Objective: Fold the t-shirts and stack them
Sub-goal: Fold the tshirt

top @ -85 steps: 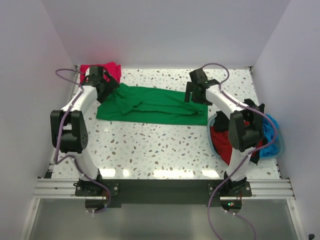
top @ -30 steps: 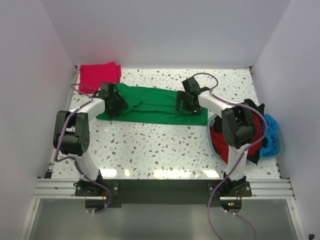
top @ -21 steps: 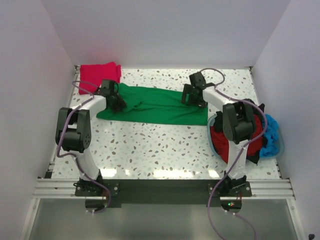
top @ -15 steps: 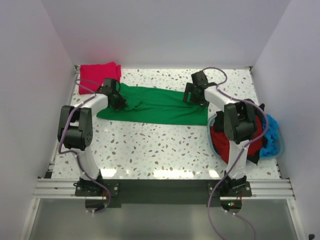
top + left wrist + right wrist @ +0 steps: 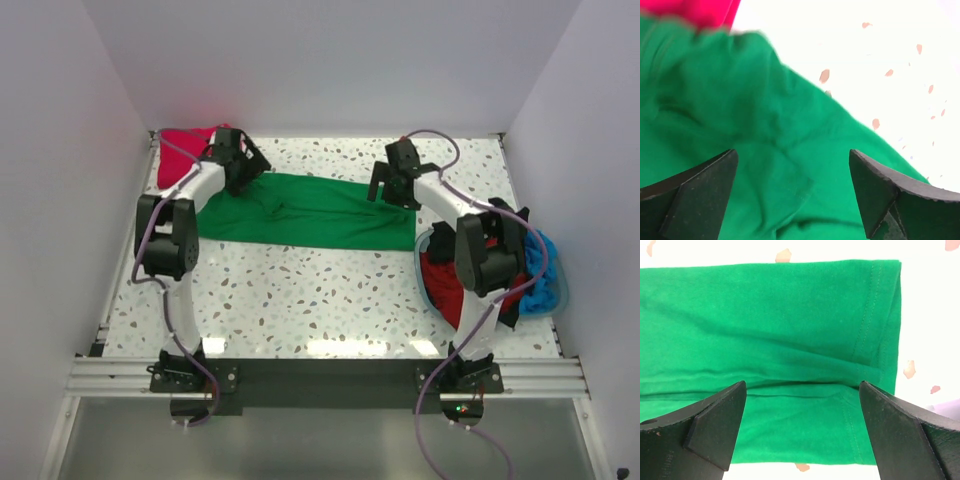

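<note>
Green t-shirt (image 5: 310,212) lies spread across the back half of the desk (image 5: 320,290) as a long strip running left to right, wrinkled toward its left end. Left hand (image 5: 238,160) is over the shirt's back-left end, fingers (image 5: 700,195) spread wide with nothing between them. The left wrist view is blurred and shows mostly green cloth. Can't tell if the tips touch it.

Crimson t-shirt (image 5: 178,158) is folded in the back-left corner, partly hidden behind the left arm. The left wrist view shows only a sliver of it at the top edge, meeting the green cloth. Overlap unclear.

Right hand (image 5: 392,185) is over the shirt's back-right end, also spread, pinching nothing. The right wrist view shows a stitched hem down the cloth's right edge and a crease across it. Touching or hovering: can't tell.

Basket (image 5: 420,262) sits at the desk's right side, just beside the green shirt's right end, mostly blocked by the right arm. Inside are a dark red t-shirt (image 5: 440,282) and a blue t-shirt (image 5: 545,268). There is also a black patch (image 5: 512,308) at the near side. Cloth or arm part, can't tell. The pile is too covered to count garments. Both wrist views crop the fingers at the bottom.
</note>
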### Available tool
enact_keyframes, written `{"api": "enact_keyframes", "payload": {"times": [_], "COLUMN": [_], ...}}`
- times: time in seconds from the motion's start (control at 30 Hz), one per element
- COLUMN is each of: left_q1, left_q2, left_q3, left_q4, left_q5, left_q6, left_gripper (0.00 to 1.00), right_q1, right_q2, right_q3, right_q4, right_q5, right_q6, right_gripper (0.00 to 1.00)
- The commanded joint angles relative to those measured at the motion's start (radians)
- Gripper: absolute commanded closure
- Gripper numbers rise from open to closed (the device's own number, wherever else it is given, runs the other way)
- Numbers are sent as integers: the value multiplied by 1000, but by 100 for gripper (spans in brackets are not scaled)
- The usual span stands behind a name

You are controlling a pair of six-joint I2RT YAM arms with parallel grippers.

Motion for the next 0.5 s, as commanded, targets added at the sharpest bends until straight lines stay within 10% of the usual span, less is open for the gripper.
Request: {"api": "enact_keyframes", "payload": {"times": [0.0, 0.27, 0.47], "left_q1": [-4, -50, -76], "left_q2": [77, -37, -247], "left_q3": [156, 167, -185], "left_q4": [-65, -67, 47], "left_q5": [-37, -75, -97], "left_q6": [31, 99, 78], "left_gripper": [0, 0, 0], "right_q1": [2, 6, 8], "right_q2": [-80, -124, 33], "right_q3": [0, -29, 132], "right_q4": [-25, 15, -7], "right_q5": [35, -16, -89], "right_q6": [-24, -83, -119], "right_gripper": [1, 1, 1]}}
